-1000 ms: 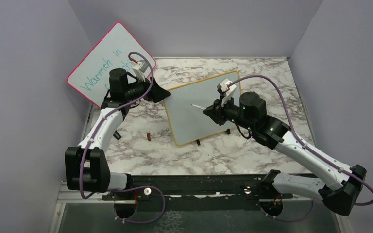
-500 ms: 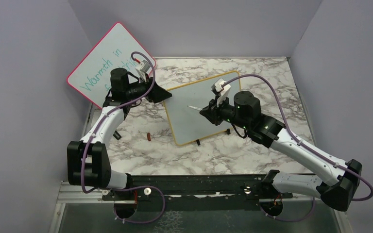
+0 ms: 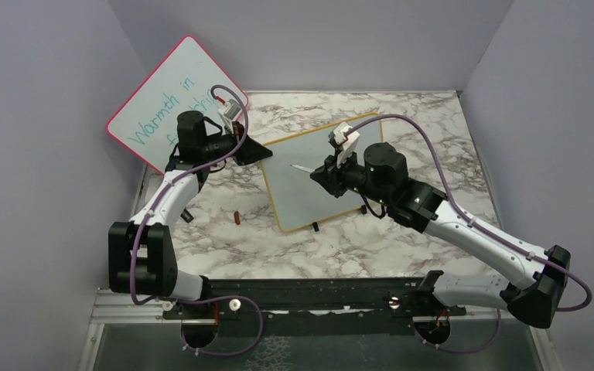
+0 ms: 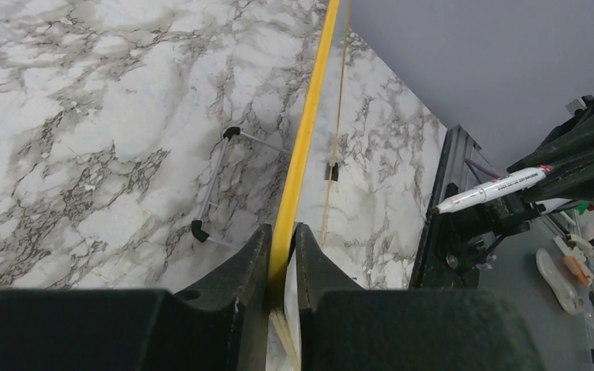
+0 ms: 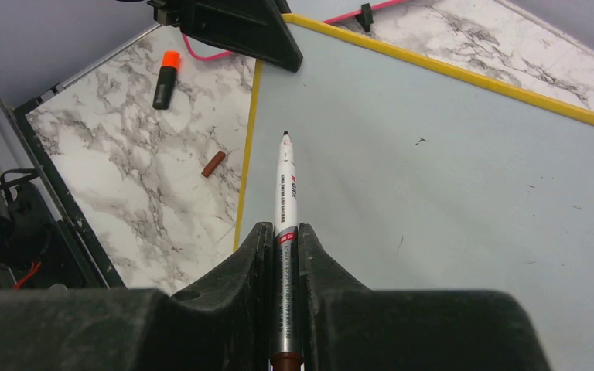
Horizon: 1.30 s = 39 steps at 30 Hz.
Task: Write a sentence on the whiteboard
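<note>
The whiteboard [image 3: 309, 197] sits mid-bench, apparently tilted up on its black feet, and its surface is bare, with none of the sentence on it yet. The left fingers [image 4: 261, 255] are nearly closed, pinching the thin yellow frame at the board's left corner. The right fingers [image 5: 263, 247] are clamped on the barrel of a marker [image 5: 285, 185] whose uncapped tip is aimed at the board. Whether the tip touches cannot be told. The likeliest trouble is the board giving way: writing pressure works against a narrow pinch on one corner, so the board could pivot or slip and skew the letters. Too little pressure would leave faint or broken strokes, and the marker could twist in its grip, since it is held well back from the tip. The tip sits near the left frame edge and not far from the left fingers, so a stroke drifting left could run onto the frame or bump them. Open room lies to the right, across a wide blank surface to the far frame. The marker cap [image 5: 214, 164] and an orange marker [image 5: 165, 69] lie on the bench [image 3: 402, 239], off the board. The pink-framed board [image 3: 162, 85] leans just behind the left arm.
</note>
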Available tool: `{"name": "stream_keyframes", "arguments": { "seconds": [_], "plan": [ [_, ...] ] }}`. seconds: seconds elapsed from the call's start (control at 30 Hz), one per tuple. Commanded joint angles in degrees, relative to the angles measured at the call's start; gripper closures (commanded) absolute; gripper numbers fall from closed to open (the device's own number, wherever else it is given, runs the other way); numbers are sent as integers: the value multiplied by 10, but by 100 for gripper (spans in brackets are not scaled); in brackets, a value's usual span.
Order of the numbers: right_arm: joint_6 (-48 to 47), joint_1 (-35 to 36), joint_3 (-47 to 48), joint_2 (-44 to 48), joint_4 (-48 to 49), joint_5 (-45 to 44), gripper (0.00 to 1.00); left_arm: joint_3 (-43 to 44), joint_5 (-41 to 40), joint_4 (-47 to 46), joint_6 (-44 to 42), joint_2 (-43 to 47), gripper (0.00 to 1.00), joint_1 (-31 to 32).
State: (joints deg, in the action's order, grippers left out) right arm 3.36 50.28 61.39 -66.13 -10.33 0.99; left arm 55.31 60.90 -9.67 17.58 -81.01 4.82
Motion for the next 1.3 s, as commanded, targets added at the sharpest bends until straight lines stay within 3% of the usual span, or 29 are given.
{"name": "stream_keyframes", "arguments": {
  "seconds": [0.0, 0.27, 0.83, 1.27],
  "plan": [
    [4, 6, 20, -6, 18, -25, 99, -17, 20, -15, -13, 21, 87, -4],
    [17, 22, 29, -11, 21, -57, 99, -43, 5, -20, -10, 48, 100, -3],
    [-86, 166, 24, -43, 70, -277, 99, -64, -13, -10, -24, 67, 100, -2],
    [-111, 190, 27, -85, 96, -310, 99, -61, -17, -1, -31, 58, 100, -2]
  ]
}}
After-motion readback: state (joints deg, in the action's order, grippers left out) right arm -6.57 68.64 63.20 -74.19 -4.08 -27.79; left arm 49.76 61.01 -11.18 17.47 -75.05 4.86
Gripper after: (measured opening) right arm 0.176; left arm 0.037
